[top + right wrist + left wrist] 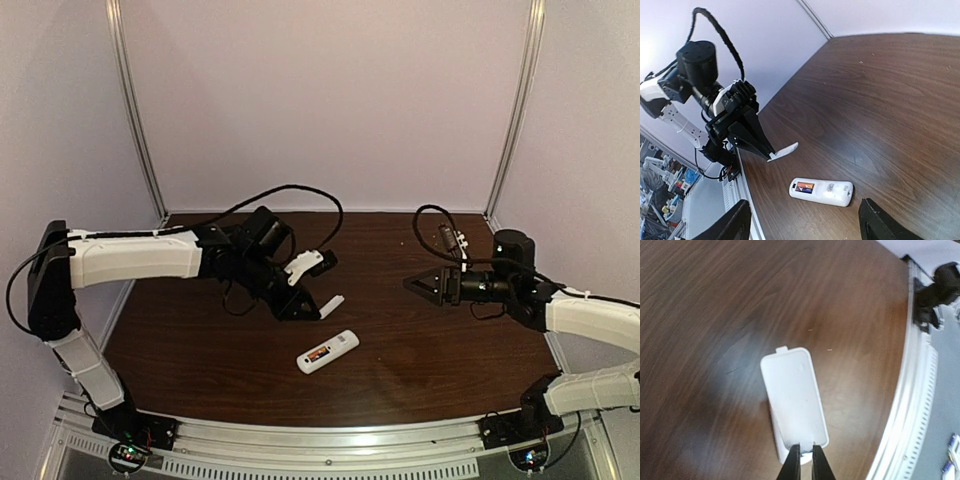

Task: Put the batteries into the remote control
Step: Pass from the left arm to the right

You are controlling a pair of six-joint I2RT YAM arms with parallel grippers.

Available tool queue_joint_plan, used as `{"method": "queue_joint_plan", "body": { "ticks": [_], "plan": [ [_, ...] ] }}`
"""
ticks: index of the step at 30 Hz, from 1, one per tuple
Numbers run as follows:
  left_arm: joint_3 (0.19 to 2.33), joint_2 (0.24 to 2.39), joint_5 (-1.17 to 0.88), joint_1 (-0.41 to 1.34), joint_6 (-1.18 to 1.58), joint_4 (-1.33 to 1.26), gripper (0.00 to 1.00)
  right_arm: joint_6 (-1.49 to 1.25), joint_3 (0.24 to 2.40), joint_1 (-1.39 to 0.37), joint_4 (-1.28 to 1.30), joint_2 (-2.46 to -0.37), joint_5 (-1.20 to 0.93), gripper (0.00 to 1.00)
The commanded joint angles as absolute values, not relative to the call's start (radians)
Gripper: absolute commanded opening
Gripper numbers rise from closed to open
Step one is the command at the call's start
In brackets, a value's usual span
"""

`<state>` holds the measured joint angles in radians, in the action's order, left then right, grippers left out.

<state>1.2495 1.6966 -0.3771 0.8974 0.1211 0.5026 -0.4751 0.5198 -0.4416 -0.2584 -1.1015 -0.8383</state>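
Seemingly the 2 batteries (804,187) already sit in the remote (832,194), which lies back-up on the desk (430,360). Our left fingers (792,467) pinch its cover (794,395); our right fingers (734,224) hang spread, empty. We judge only the cover is left to refit.

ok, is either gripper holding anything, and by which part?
Left gripper pinches the white battery cover by the end opposite its tab. Right gripper is open, holding nothing.
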Motion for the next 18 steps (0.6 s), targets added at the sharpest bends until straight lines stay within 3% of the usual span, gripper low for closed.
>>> {"method": "queue_joint_plan", "body": {
  "ticks": [1,10,18],
  "plan": [
    [1.281,1.643,-0.729,0.887,0.025,0.583,0.0,-0.404,0.53,-0.49,-0.322,-1.027,-0.905,0.76],
    [1.252,1.528,-1.181,0.911,-0.023,0.59,0.0,-0.338,0.566,-0.69,-0.323,-0.903,-0.977,0.77],
    [1.246,1.525,-1.344,1.007,-0.052,0.617,0.0,-0.068,0.802,-0.943,0.101,-0.88,-0.845,0.71]
  ]
}}
